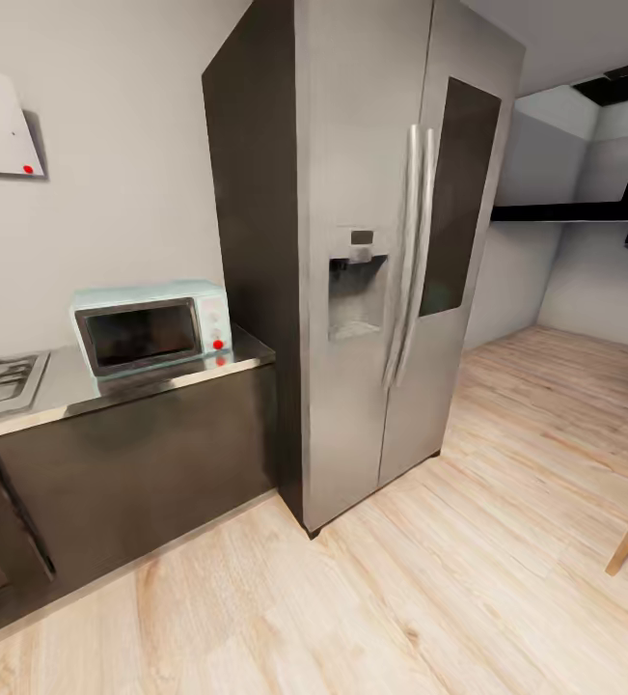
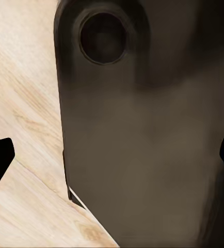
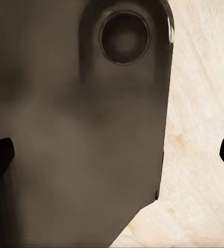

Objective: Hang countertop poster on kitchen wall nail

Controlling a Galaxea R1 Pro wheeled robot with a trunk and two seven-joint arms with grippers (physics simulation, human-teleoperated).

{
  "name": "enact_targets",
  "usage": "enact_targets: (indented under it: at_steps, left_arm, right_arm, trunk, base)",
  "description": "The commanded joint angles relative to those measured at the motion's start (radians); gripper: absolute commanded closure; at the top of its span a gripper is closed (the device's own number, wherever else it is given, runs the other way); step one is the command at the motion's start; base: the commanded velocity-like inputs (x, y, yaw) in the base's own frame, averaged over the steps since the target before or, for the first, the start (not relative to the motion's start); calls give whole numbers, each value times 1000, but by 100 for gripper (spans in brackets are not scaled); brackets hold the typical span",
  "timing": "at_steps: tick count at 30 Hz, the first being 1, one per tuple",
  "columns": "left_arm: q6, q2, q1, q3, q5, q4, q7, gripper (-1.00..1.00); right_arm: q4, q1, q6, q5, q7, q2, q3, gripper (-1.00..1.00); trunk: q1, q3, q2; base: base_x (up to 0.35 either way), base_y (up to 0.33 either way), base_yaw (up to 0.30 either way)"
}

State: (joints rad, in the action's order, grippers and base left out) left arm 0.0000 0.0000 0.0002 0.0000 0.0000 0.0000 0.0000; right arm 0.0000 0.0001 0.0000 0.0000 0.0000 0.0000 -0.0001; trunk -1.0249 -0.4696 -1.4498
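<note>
Poster: you've no sight of it yet; steel table (image 1: 150, 378) carries a microwave (image 1: 151, 326).
Tools: both wide apart, holding nothing.
Heading: table lies left of fridge (image 1: 391, 251).

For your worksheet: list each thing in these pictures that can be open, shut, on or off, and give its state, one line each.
Fridge: both doors shut.
Microwave: door shut, dark inside.
Gas hob: no flame seen.
Left hand: fingers wide apart, open, holding nothing.
Right hand: fingers wide apart, open, holding nothing.
</note>
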Motion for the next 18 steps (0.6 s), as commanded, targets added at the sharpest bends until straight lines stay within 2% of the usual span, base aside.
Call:
enact_targets:
  at_steps: [1,2,18]
  left_arm:
    - [0,0,0,0,0,0,0,-100]
    - [0,-6,4,-1,2,-6,-6,-100]
    - [0,-3,4,0,2,-11,-8,-100]
  right_arm:
    - [0,0,0,0,0,0,0,-100]
    - [-5,-1,4,-3,6,-1,0,-100]
    - [-5,-1,3,-3,7,-2,0,-100]
  trunk:
    - [0,0,0]
    - [0,0,0]
    - [0,0,0]
  base:
    - [0,0,0]
    - [0,0,0]
    - [0,0,0]
